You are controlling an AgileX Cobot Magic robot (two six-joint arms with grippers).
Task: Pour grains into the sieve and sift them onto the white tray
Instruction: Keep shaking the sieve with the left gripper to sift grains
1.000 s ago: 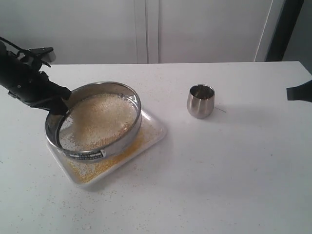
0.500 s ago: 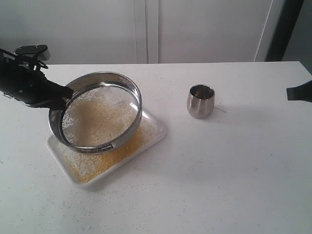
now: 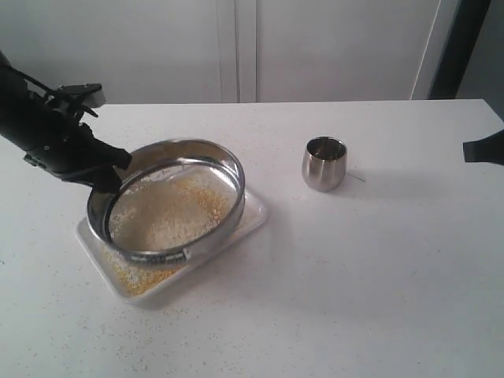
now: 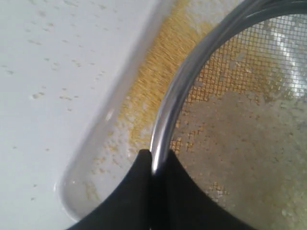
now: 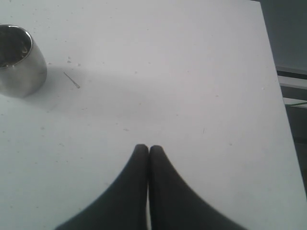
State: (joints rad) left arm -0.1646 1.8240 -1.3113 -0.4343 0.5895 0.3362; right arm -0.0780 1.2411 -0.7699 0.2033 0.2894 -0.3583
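The sieve (image 3: 206,238), a wide steel ring with a mesh bottom, hangs tilted just over the white tray (image 3: 253,214). My left gripper (image 3: 113,167) is shut on the sieve's rim (image 4: 165,120) at its far left side. Off-white grains (image 3: 161,224) lie on the mesh, and fine yellow grains (image 3: 138,277) are spread on the tray (image 4: 79,191) below. In the left wrist view the yellow grains (image 4: 148,79) show beside the rim. My right gripper (image 5: 147,149) is shut and empty above bare table at the right; only a dark bit of that arm (image 3: 482,148) shows at the exterior view's edge.
A small rounded steel cup (image 3: 324,164) stands upright on the white table right of the tray, also seen as the cup (image 5: 17,60) in the right wrist view. Stray grains dot the table (image 3: 354,299) around the tray. A white wall rises behind.
The sieve has been shaken: it swung up and left half a second ago, then came down and to the right. More yellow grains lie under it. The right arm is unmoved.
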